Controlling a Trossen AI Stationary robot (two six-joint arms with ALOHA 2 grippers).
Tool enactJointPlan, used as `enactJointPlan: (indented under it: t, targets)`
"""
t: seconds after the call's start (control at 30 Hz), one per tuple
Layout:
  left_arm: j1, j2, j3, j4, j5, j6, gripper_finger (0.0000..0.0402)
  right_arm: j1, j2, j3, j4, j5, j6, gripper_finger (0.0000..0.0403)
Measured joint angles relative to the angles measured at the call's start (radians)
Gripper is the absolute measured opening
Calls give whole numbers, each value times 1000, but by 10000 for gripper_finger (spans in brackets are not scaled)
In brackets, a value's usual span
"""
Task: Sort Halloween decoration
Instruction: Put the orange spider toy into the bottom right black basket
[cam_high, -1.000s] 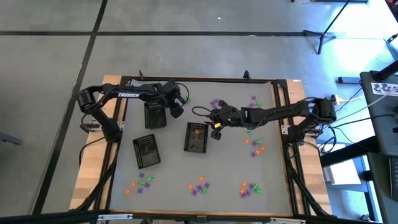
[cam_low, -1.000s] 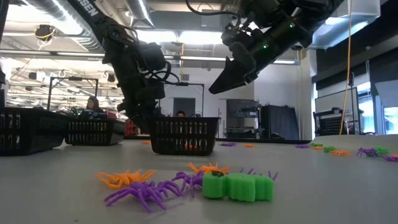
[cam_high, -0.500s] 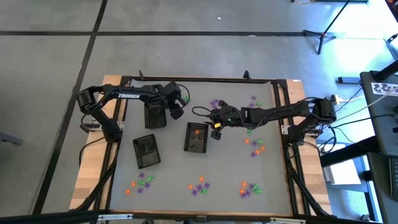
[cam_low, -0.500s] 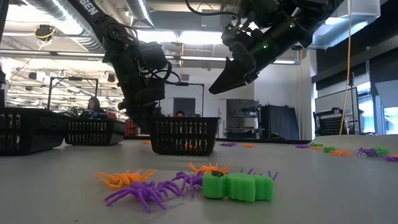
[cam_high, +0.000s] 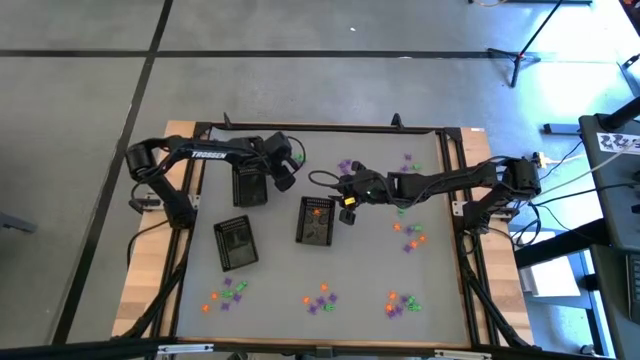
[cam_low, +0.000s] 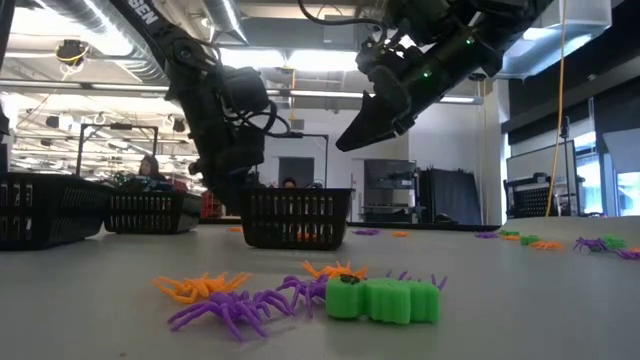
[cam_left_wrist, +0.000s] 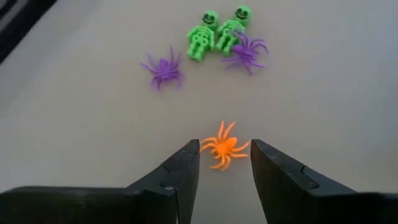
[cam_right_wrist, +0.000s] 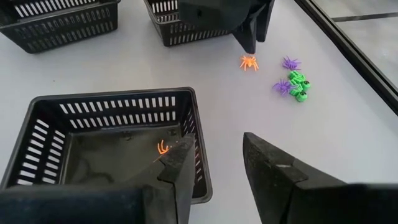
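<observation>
The Halloween decoration lies in small clusters on the grey table. An orange spider lies flat on the table between the open fingers of my left gripper, which points down at it beside the far-left tray. Just beyond it lie two green skeletons and two purple spiders. My right gripper hangs open and holds nothing, above the right edge of the middle tray. That tray holds an orange spider. My left gripper's fingertips stand on either side of the orange spider's legs, coming slanting down from above. I cannot tell whether they touch the legs. The spider rests flat on the table.
A third black tray sits near the left edge. More trinkets lie at the far middle, at the right and along the near edge. Black rails border the table.
</observation>
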Motion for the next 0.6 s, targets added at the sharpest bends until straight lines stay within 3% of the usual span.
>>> enactJointPlan:
  t: [0.17, 0.6]
  targets:
    - [-6, 84, 0, 80, 19, 39, 135, 0, 0, 0, -1, 0, 0, 133]
    - [-7, 135, 80, 10, -18, 46, 135, 0, 0, 0, -25, -4, 0, 133]
